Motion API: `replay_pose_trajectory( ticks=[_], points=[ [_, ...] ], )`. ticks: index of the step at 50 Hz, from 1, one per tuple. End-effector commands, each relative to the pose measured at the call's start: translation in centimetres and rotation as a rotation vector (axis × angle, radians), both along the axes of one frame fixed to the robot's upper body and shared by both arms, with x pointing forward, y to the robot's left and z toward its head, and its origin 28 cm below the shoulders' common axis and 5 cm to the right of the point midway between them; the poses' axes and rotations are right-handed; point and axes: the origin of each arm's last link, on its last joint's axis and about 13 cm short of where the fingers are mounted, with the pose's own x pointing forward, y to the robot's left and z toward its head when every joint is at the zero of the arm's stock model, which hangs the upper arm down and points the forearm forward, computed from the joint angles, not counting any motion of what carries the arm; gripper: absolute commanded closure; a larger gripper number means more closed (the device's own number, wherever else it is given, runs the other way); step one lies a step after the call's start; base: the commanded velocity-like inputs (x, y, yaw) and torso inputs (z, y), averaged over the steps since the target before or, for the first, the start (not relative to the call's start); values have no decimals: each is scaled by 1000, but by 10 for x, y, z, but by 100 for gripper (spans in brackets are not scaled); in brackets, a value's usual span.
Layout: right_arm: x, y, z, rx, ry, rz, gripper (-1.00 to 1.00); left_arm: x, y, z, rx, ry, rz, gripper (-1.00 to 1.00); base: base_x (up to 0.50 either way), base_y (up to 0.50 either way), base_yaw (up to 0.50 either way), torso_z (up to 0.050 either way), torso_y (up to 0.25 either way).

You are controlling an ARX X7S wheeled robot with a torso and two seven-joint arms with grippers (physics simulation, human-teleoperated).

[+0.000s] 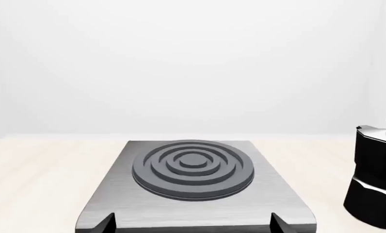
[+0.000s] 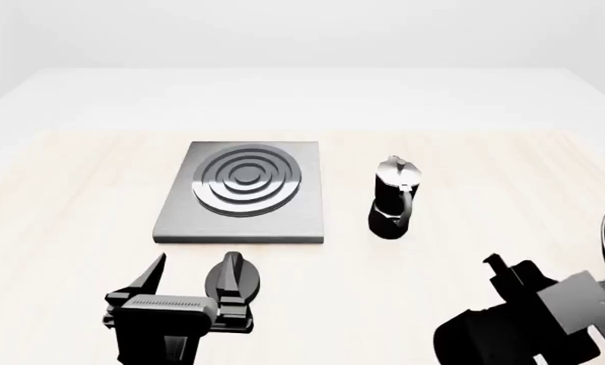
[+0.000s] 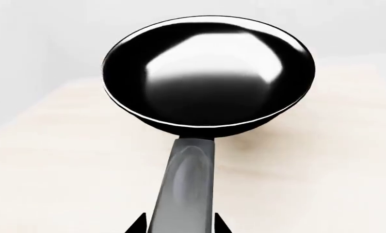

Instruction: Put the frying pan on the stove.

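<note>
Pan [image 3: 209, 77] handle between right fingers [image 3: 136, 225], contact unclear; not yet on stove [image 2: 244, 190]. Left fingers [image 2: 150, 280] apart, idle.

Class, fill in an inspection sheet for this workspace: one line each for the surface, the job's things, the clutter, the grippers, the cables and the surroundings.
Surface: pale wooden table, flat.
Job's things: stove lies flat with nothing on its rings; frying pan is at the far right, its handle running between the right gripper's fingertips.
Clutter: moka pot upright, right of the stove, apart from it; black knob near the left gripper.
Grippers: left gripper open, holding nothing; right gripper around the pan handle, grip cannot be confirmed.
Cables: nothing seen.
Surroundings: plain white backdrop.
</note>
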Motion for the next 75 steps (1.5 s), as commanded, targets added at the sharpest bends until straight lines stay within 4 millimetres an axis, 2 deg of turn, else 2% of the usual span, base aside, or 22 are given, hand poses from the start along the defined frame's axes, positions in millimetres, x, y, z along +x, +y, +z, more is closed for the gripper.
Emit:
replay_pose_trajectory(
  ticks=[1, 23, 43, 58, 67, 75],
  points=[
    [-4, 4, 13, -60, -54, 46, 100, 0, -1, -1, 3, 1, 0, -100, 0, 0, 0, 0, 0],
    [-11, 16, 34, -128, -111, 202, 100, -1, -2, 6, 20, -7, 1, -100, 0, 0, 0, 0, 1],
    [-18, 25, 42, -214, -135, 353, 100, -2, -3, 6, 20, -7, -1, -100, 0, 0, 0, 1, 2],
    [-8, 30, 41, -230, -146, 498, 100, -2, -3, 6, 23, -7, 2, -100, 0, 0, 0, 0, 2],
    [4, 29, 38, -245, -131, 578, 100, -2, -3, 6, 25, -6, 1, -100, 0, 0, 0, 1, 1],
    [8, 31, 44, -273, -117, 646, 100, -2, -4, 9, 30, -9, -2, -100, 0, 0, 0, 0, 3]
  ],
)
